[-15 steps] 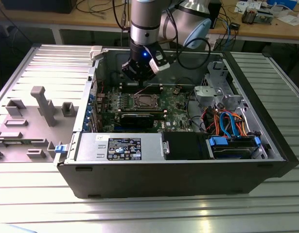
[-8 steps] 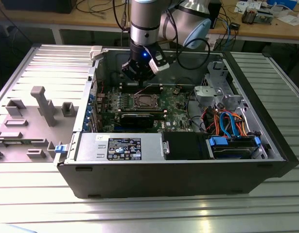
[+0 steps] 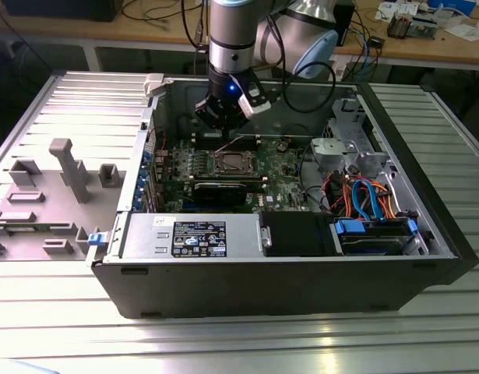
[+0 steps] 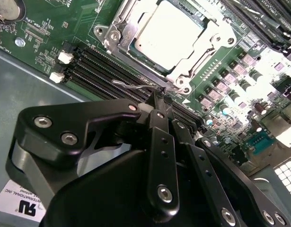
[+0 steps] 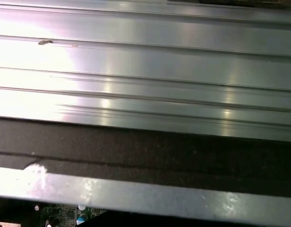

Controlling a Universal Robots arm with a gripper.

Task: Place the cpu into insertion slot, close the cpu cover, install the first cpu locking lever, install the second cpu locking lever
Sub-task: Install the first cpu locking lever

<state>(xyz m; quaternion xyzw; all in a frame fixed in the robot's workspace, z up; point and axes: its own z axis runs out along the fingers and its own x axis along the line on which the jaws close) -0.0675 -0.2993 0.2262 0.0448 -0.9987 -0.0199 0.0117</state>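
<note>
Behind the tool (image 4: 157,97), lever (image 4: 136,86) half-hidden

We saw the cpu's (image 4: 170,29) dull brushed metal, the gripper's (image 4: 159,101) matt black fingers, and the table's (image 5: 145,71) glossy ribbed aluminium.

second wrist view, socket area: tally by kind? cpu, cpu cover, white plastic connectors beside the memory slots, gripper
Flat square silver-grey cpu: 1
Thin silver metal cpu cover frame: 1
Small white plastic connectors: 2
Black gripper: 1
Total: 5
</note>
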